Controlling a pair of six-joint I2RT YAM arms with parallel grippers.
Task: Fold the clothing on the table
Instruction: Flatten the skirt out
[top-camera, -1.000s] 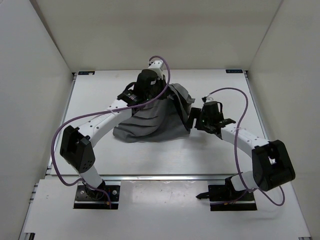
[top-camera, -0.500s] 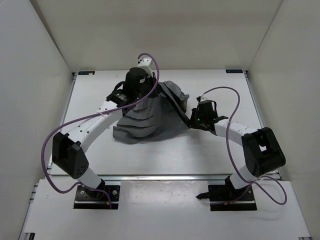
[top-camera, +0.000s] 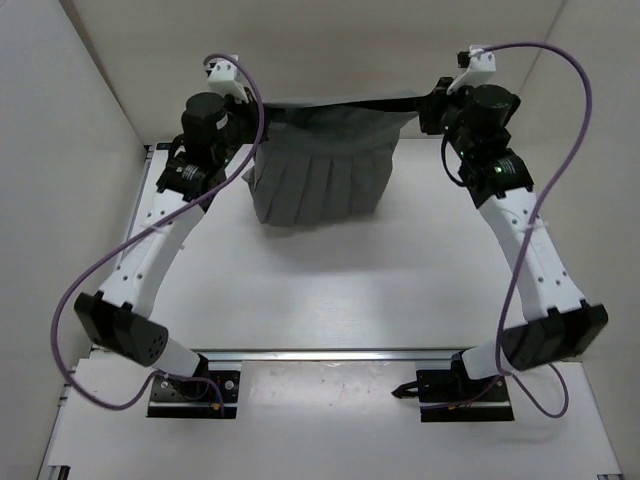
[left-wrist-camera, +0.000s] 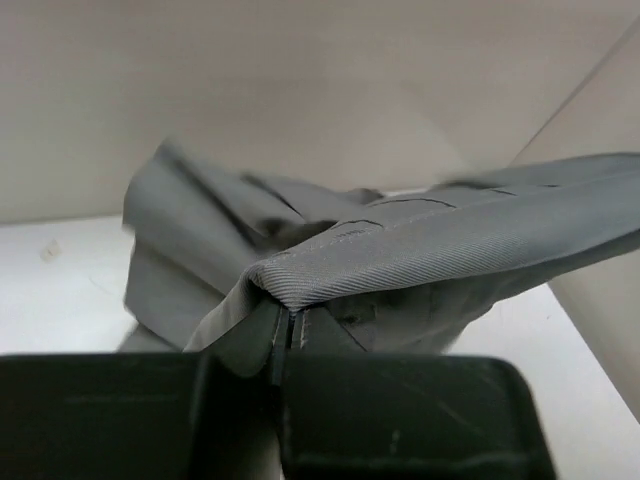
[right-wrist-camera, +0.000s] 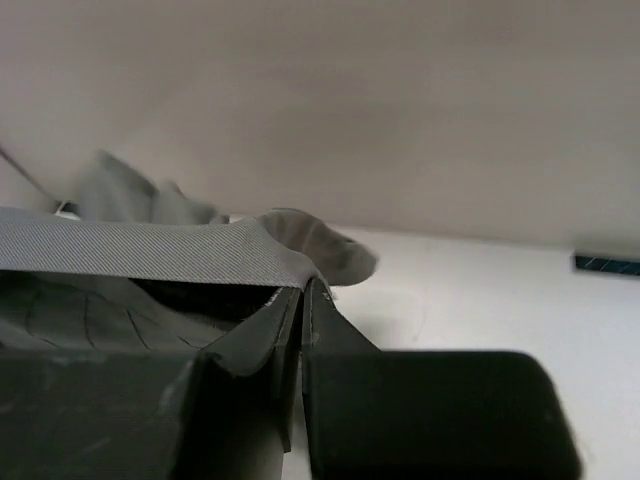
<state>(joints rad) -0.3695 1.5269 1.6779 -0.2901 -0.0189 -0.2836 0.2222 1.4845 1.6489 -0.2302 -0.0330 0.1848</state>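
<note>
Holding the dark grey pleated fabric skirt (top-camera: 318, 185) stretched above the far side of the white matte table (top-camera: 330, 290), with left gripper (left-wrist-camera: 288, 335) and right gripper (right-wrist-camera: 300, 310) pinched shut on its ends, probably to straighten pleats for folding.

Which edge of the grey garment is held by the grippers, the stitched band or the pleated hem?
The stitched band: left gripper and right gripper pinch its ends and stretch it; the pleated hem hangs free.
</note>
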